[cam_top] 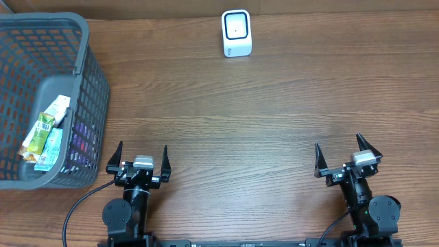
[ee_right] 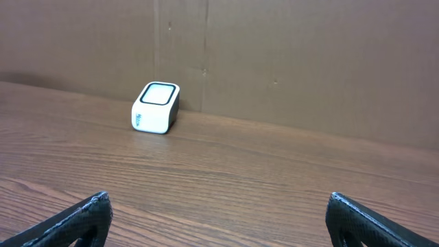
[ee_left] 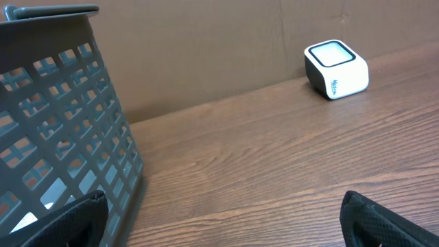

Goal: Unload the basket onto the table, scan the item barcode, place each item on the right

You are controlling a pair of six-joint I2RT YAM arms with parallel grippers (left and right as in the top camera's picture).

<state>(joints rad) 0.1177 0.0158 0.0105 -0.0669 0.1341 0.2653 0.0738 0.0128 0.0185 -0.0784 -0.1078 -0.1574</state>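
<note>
A white barcode scanner (cam_top: pixel 236 33) with a dark-rimmed window stands at the far middle of the table; it also shows in the left wrist view as the scanner (ee_left: pixel 336 69) and in the right wrist view as the scanner (ee_right: pixel 156 108). Snack packets (cam_top: pixel 46 132), the items, lie inside a grey basket (cam_top: pixel 82 48) at the left. My left gripper (cam_top: pixel 140 162) is open near the front edge, just right of the basket, with nothing between its fingers. My right gripper (cam_top: pixel 346 158) is open at the front right, empty too.
The grey mesh basket wall (ee_left: pixel 62 130) stands close on the left of my left gripper. A brown cardboard wall (ee_right: pixel 288 55) runs along the table's far edge behind the scanner. Wood-grain tabletop (cam_top: pixel 240 130) lies between the grippers and the scanner.
</note>
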